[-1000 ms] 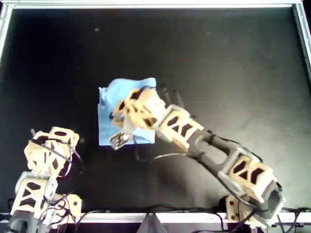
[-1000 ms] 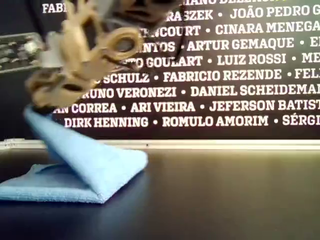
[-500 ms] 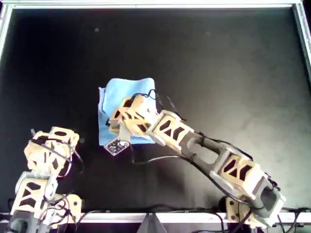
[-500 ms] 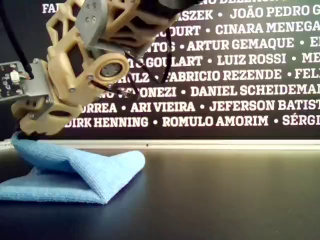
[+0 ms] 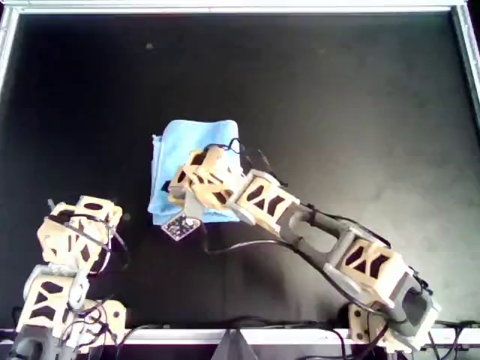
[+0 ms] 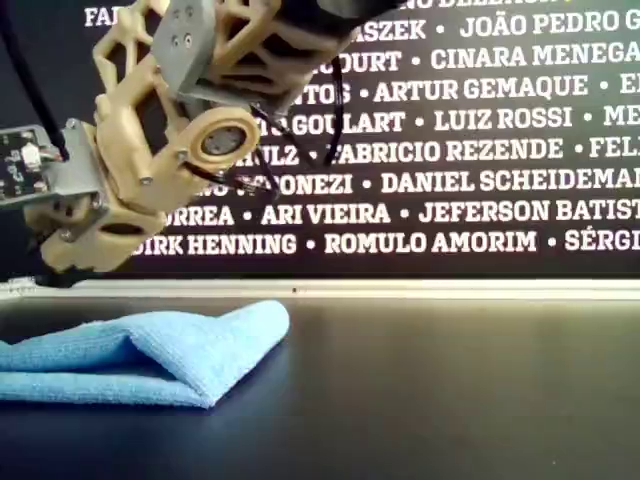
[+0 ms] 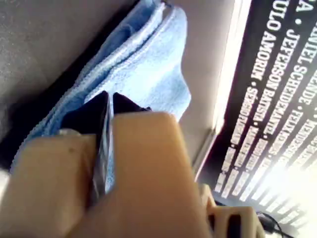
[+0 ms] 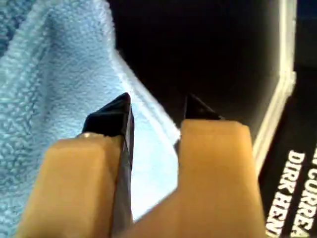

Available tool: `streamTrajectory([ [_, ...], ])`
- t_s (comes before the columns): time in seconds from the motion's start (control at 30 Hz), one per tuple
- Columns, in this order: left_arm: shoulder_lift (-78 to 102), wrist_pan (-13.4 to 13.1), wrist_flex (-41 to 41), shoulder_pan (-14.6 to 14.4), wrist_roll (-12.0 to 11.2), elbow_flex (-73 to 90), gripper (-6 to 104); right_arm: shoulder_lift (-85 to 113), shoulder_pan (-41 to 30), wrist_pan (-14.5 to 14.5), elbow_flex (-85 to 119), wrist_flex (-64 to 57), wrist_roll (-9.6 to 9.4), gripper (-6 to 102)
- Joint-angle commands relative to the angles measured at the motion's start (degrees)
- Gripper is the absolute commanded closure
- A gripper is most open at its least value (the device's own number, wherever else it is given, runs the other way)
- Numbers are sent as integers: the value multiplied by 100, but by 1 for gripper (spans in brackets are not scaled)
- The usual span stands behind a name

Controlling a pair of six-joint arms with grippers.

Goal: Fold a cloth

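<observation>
Left of centre in the overhead view, the thin pale sky-blue fabric cloth [image 5: 191, 142] lies folded on the black matte surface [image 5: 337, 97], its lower right part hidden under the tan lattice arm [image 5: 315, 229] that reaches in from the lower right. In the exterior view the cloth runs off the frame's left edge, a rounded fold showing at its right end. My second gripper [image 8: 156, 106] hovers at the cloth's edge, jaws clearly apart and holding nothing. My first gripper [image 7: 109, 96] has its jaws nearly together, only a thin slit between them, nothing visibly gripped; its blurred tan body hides part of the cloth beyond.
</observation>
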Motion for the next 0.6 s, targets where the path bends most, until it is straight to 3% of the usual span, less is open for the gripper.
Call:
streamTrajectory([
  [0.0,18,26,-26,70,18,-35,95,677,-773,62,-308,18,44,66],
  [0.13,62,26,-26,70,26,-35,95,844,-1775,53,-308,26,44,92],
  [0.2,114,26,-26,70,18,-35,95,1037,-2224,53,-255,88,44,100],
  [0.57,123,26,-35,132,35,-35,95,3753,-4904,62,2347,589,-79,95],
])
